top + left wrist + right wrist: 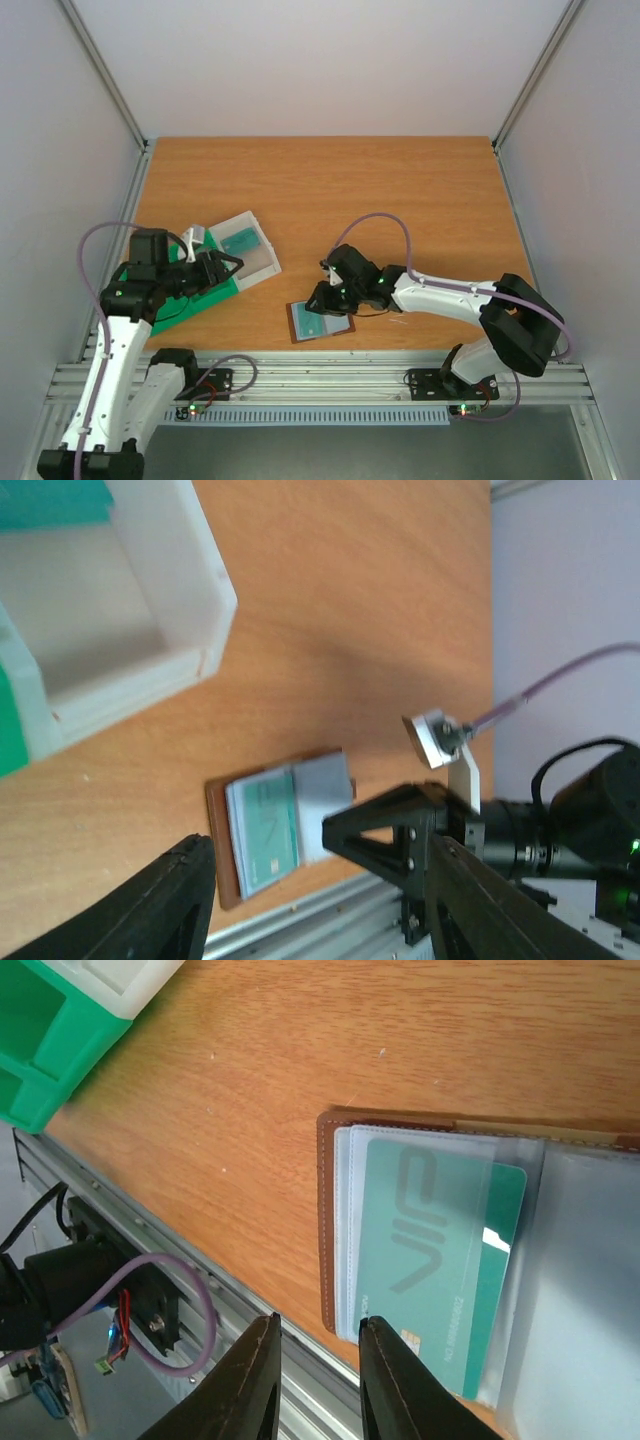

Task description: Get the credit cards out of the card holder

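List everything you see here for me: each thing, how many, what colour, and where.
brown folding card holder: one, lying open, near table edge, centre.
teal plastic cards: two; one in the holder's clear pocket, one in the box.
translucent white plastic box: one, left, beside tray.
flat green tray: one, far left.
orange-brown wooden table: one, under everything.
left gripper: black, open, above tray.
right gripper: black, fingers nearly together, at holder's corner.

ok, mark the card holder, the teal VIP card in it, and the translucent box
card holder [326, 1220], right wrist view, brown left edge
teal VIP card [440, 1260], right wrist view, middle of its face
translucent box [205, 550], left wrist view, top rim of its wall
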`<state>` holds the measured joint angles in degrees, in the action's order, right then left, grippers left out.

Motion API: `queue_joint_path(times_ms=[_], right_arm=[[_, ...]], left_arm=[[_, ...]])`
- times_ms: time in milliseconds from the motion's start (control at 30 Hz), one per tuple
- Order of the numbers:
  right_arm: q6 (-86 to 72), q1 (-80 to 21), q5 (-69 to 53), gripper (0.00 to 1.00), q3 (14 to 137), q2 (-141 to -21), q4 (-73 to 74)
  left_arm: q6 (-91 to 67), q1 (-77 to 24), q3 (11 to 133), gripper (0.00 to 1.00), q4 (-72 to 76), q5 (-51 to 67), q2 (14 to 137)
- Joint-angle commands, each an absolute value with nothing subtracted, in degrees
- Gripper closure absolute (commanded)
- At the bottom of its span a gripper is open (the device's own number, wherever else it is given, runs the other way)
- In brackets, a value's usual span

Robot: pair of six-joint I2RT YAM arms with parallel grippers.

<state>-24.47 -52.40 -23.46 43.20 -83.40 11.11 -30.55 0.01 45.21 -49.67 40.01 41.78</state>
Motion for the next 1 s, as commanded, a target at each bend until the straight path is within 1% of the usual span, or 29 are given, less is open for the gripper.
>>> queue_joint_path(times_ms=[0, 100, 267, 467, 600, 767, 900, 967], right_arm=[[-22.6, -52.8, -21.7, 0.78, 45.5, -85.9, 12.2], [-22.1, -52.7, -21.1, 0.81, 45.6, -87.2, 12.5], [-21.4, -52.8, -18.2, 0.81, 44.2, -87.4, 14.0], [-20.6, -52.7, -15.3, 0.81, 42.8, -88.3, 14.3], [-22.7, -52.7, -15.3, 0.80, 41.4, -90.2, 10.8], [-23.7, -52.7, -14.7, 0.80, 39.7, -90.9, 7.9], [-23.5, -52.6, -13.2, 0.80, 38.4, -90.3, 7.3], [-23.6, -52.6, -13.7, 0.78, 37.7, -90.3, 5.8]], left_arm=[[-32.3, -5.5, 42.8, 0.44, -49.1, 39.2, 40.3], [-34.5, -9.4, 41.4, 0.51, -47.1, 37.6, 40.2], [-37.1, -16.7, 39.7, 0.59, -44.2, 33.8, 41.9], [-41.2, -26.3, 36.6, 0.66, -38.0, 29.0, 45.1], [-43.6, -32.2, 35.4, 0.67, -34.8, 23.8, 48.7], [-46.5, -37.8, 33.1, 0.73, -28.4, 20.8, 54.4], [-48.4, -40.8, 31.1, 0.81, -22.2, 19.8, 59.5], [-49.0, -41.7, 30.5, 0.85, -19.7, 19.3, 62.1]])
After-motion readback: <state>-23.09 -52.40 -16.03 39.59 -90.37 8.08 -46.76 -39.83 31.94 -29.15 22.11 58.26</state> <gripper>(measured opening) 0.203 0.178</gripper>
